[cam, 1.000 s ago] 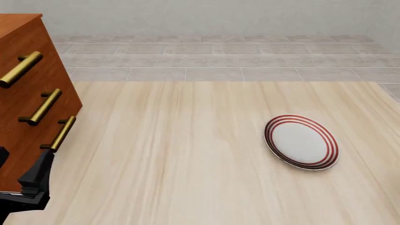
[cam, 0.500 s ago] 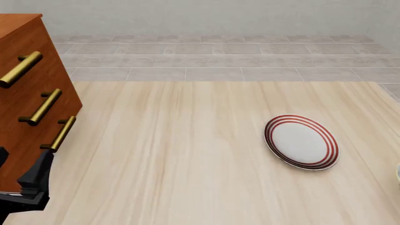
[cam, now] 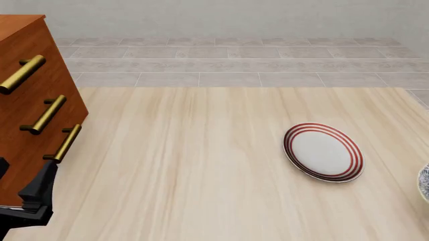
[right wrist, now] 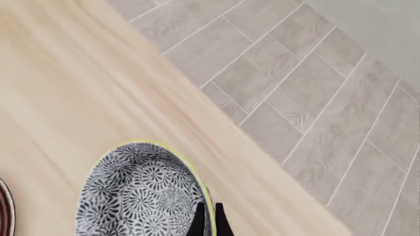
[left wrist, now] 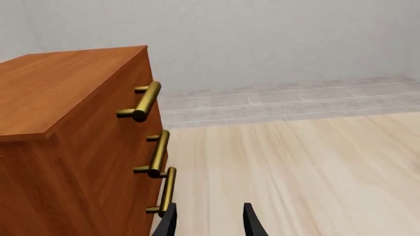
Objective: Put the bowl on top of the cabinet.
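Observation:
The bowl [right wrist: 141, 196], dark blue-grey floral inside with a pale rim, fills the lower part of the right wrist view. My right gripper [right wrist: 209, 222] is shut on its rim, one thin finger on each side. In the front view only a sliver of the bowl [cam: 424, 184] shows at the right edge, and the right gripper itself is out of that picture. The reddish-brown cabinet [cam: 30, 100] with brass bar handles stands at the table's left. Beside its lower front, my left gripper [left wrist: 210, 223] is open and holds nothing; it also shows as a dark shape, left gripper [cam: 37, 197].
A flat white plate [cam: 323, 151] with red rings lies right of the table's middle, close to the bowl. The table's edge and grey floor tiles [right wrist: 295, 83] lie just beyond the bowl. The cabinet's flat top [left wrist: 59, 83] carries nothing.
The bowl's rim has come into the front view at the right edge and moved a little further in. The left arm, the plate and the cabinet have not moved.

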Robot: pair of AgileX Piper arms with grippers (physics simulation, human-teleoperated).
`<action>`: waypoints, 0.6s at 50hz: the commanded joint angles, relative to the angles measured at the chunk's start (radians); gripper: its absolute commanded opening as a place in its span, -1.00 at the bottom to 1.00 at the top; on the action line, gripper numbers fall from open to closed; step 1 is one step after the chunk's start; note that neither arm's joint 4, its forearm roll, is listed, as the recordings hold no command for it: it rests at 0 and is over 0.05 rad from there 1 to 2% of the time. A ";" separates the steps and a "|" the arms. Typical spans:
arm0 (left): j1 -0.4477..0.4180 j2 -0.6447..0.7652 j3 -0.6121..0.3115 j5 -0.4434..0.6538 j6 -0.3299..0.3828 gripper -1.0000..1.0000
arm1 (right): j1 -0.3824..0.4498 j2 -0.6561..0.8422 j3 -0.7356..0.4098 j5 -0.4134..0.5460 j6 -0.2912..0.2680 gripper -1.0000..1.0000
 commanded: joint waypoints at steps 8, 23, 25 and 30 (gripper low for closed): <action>0.001 -0.006 0.000 0.004 -0.002 1.00 | 0.055 -0.128 -0.073 0.118 0.022 -1.00; 0.003 -0.029 0.001 0.021 0.000 1.00 | 0.142 -0.196 -0.149 0.189 0.031 -1.00; 0.003 -0.032 0.001 0.022 -0.001 1.00 | 0.156 -0.201 -0.158 0.195 0.030 -1.00; 0.003 -0.040 0.001 0.028 -0.002 1.00 | 0.200 -0.212 -0.179 0.210 0.043 -1.00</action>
